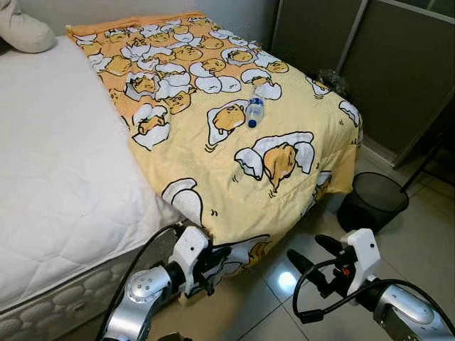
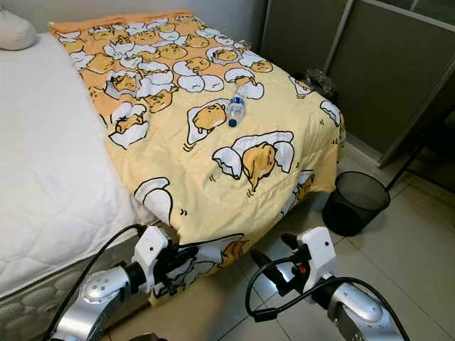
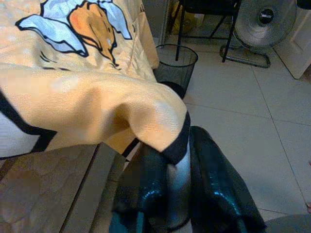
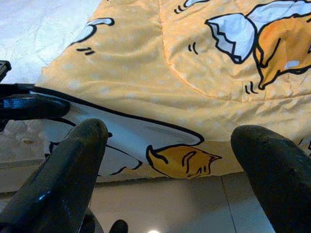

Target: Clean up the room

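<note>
Left gripper (image 1: 213, 261) is clamped on the yellow comforter (image 1: 234, 156) corner, right gripper (image 1: 313, 257) spread apart beside it, so a hard yank probably rolls the water bottle (image 1: 255, 111) ahead of them off the bed.

bed (image 1: 50, 177): white quilted mattress, before me | on it: yellow cartoon blanket (image 1: 234, 163) spread over its far and right part, hanging off the foot corner; 1 clear water bottle (image 1: 255, 111) with blue cap lying on that blanket; pale pillow (image 1: 25, 32) at far left | floor (image 1: 419, 234): pale glossy tiles, 1 black mesh bin (image 1: 373, 201) standing near the bed's foot
</note>
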`<state>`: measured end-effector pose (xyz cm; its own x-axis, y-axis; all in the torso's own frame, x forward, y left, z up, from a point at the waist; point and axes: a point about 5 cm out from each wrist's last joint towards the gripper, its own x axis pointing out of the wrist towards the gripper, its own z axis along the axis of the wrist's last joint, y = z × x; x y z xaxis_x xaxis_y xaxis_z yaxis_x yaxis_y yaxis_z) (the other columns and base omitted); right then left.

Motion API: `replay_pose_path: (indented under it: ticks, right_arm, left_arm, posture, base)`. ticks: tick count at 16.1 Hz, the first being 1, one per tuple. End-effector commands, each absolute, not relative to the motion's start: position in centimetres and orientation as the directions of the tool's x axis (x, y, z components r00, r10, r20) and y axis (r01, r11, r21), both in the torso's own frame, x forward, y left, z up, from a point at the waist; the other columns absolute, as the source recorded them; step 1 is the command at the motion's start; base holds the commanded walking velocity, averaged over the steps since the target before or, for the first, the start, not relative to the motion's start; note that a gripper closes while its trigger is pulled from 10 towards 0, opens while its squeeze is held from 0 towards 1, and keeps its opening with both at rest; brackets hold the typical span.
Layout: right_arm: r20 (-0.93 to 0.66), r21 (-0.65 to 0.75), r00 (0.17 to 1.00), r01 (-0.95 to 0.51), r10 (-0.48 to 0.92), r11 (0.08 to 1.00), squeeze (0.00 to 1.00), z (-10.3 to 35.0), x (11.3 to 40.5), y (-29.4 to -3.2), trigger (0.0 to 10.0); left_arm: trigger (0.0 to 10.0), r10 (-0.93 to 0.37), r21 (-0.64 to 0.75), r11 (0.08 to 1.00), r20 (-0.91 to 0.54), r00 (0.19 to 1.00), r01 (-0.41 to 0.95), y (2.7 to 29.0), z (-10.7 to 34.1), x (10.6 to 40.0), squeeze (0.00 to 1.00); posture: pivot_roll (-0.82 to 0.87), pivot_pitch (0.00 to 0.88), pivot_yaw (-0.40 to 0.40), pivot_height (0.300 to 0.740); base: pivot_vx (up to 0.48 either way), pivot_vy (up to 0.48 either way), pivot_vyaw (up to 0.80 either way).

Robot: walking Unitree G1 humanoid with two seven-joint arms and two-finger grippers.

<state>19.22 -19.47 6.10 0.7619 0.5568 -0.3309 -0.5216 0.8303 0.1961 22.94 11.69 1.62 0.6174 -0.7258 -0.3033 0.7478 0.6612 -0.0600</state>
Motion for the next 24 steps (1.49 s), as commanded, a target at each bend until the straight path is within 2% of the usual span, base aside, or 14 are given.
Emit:
replay_pose_path:
  ticks: [1, 6, 7, 9, 10, 11, 12, 13, 14, 18, 19, 21, 24]
  right_arm:
    - [-0.322, 0.177, 0.764, -0.531, 0.559, 0.828, 0.00, 6.5, 19.2, -19.3, 10.0]
    - [-0.324, 0.178, 0.766, -0.527, 0.555, 0.831, 0.00, 6.5, 19.1, -19.6, 10.0]
    - [-0.318, 0.170, 0.772, -0.524, 0.550, 0.834, 0.00, 6.6, 19.3, -19.7, 10.0]
    - [-0.257, 0.130, 0.826, -0.484, 0.501, 0.865, 0.00, 7.7, 20.5, -20.0, 10.0]
    - [-0.220, 0.112, 0.862, -0.443, 0.457, 0.890, 0.00, 8.2, 21.3, -20.2, 10.0]
    - [-0.152, 0.088, 0.913, -0.368, 0.377, 0.926, 0.00, 9.2, 22.2, -20.4, 10.0]
    - [-0.131, 0.080, 0.927, -0.344, 0.352, 0.936, 0.00, 9.5, 22.5, -20.4, 10.0]
    - [-0.074, 0.046, 0.965, -0.249, 0.252, 0.967, 0.00, 9.9, 23.1, -20.6, 10.0]
    - [-0.033, -0.003, 0.981, -0.192, 0.192, 0.981, 0.00, 10.1, 23.4, -20.4, 10.0]
    - [0.072, -0.020, 0.997, -0.031, 0.032, 0.999, 0.00, 10.8, 24.6, -21.0, 10.0]
    - [0.092, -0.017, 0.996, 0.005, -0.003, 1.000, 0.00, 10.9, 24.9, -21.3, 10.0]
    - [0.095, -0.006, 0.995, 0.022, -0.021, 1.000, 0.00, 10.7, 25.2, -21.2, 10.0]
    - [0.078, 0.029, 0.996, 0.042, -0.044, 0.999, 0.00, 9.8, 25.0, -21.0, 10.0]
  left_arm:
    - [10.0, -0.721, -0.070, 0.669, -0.301, 0.624, 0.740, 11.7, 1.6, 23.0, 1.00]
    - [10.0, -0.722, -0.089, 0.652, -0.375, 0.581, 0.753, 12.1, 0.3, 22.2, 1.00]
    - [10.0, -0.703, -0.071, 0.672, -0.373, 0.605, 0.737, 12.4, 0.5, 22.6, 1.00]
    - [10.0, -0.612, -0.009, 0.772, -0.280, 0.739, 0.636, 13.4, 2.5, 24.7, 1.00]
    - [10.0, -0.542, 0.024, 0.827, -0.233, 0.807, 0.562, 14.0, 3.6, 25.8, 1.00]
    - [10.0, -0.429, 0.032, 0.900, -0.110, 0.897, 0.434, 14.8, 6.2, 27.3, 1.00]
    - [10.0, -0.389, 0.027, 0.920, -0.071, 0.919, 0.391, 15.0, 7.0, 27.7, 1.00]
    - [10.0, -0.292, 0.002, 0.956, 0.004, 0.956, 0.292, 15.2, 8.6, 28.5, 1.00]
    - [10.0, -0.257, -0.033, 0.965, 0.057, 0.965, 0.259, 14.6, 9.9, 29.1, 1.00]
    - [10.0, -0.223, -0.058, 0.972, 0.082, 0.971, 0.228, 13.1, 10.9, 30.1, 1.00]
    - [10.0, -0.202, -0.028, 0.978, 0.069, 0.977, 0.204, 12.9, 10.7, 30.2, 0.00]
    - [10.0, -0.176, 0.055, 0.983, 0.021, 0.984, 0.175, 12.8, 10.2, 30.4, 0.00]
    - [10.0, -0.169, 0.087, 0.982, -0.009, 0.986, 0.170, 13.2, 9.9, 30.7, 0.00]
  posture:
    - [-0.11, 0.013, -0.041, 0.723]
    - [-0.10, 0.019, -0.040, 0.723]
    - [-0.10, 0.017, -0.039, 0.723]
    - [-0.10, 0.006, -0.034, 0.723]
    - [-0.09, 0.000, -0.031, 0.723]
    - [-0.09, 0.000, -0.028, 0.723]
    - [-0.09, 0.000, -0.027, 0.723]
    - [-0.08, 0.000, -0.025, 0.723]
    - [-0.08, 0.000, -0.024, 0.723]
    - [-0.06, 0.000, -0.013, 0.723]
    - [-0.06, 0.000, -0.013, 0.723]
    - [-0.06, 0.000, -0.012, 0.723]
    - [-0.06, 0.000, -0.008, 0.723]
  base:
    - [0.000, 0.000, 0.00]
    - [0.000, 0.000, 0.00]
    - [0.000, 0.000, 0.00]
    - [0.000, 0.000, 0.00]
    - [0.000, 0.000, 0.00]
    - [0.000, 0.000, 0.00]
    - [0.000, 0.000, 0.00]
    - [0.000, 0.000, 0.00]
    - [0.000, 0.000, 0.00]
    - [0.000, 0.000, 0.00]
    - [0.000, 0.000, 0.00]
    - [0.000, 0.000, 0.00]
    - [0.000, 0.000, 0.00]
